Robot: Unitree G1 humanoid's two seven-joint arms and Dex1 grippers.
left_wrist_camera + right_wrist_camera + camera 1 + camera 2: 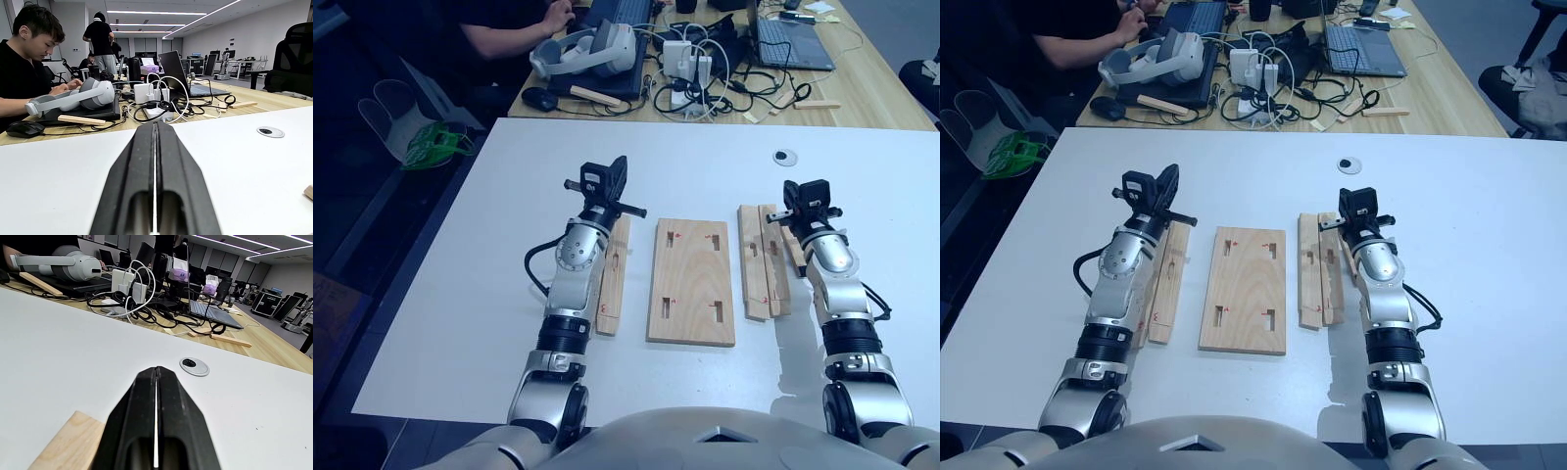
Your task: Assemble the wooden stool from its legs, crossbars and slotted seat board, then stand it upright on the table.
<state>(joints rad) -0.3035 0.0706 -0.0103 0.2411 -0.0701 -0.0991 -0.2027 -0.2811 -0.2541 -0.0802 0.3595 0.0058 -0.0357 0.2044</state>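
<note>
Pale rectangular slotted wooden seat board (691,282) lay flat on the white tabletop (460,294), between loose leg-and-crossbar pieces (764,264). Nothing looked joined yet. The left tool (155,129) and right tool (156,374) were closed together, empty.

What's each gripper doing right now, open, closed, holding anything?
Left gripper: jaws closed, holding nothing.
Right gripper: jaws closed, holding nothing.

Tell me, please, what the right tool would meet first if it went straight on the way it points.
Probably nothing soon: the right tool points low over the white table, passing near the flush round grommet; depth beyond is unclear.
</note>
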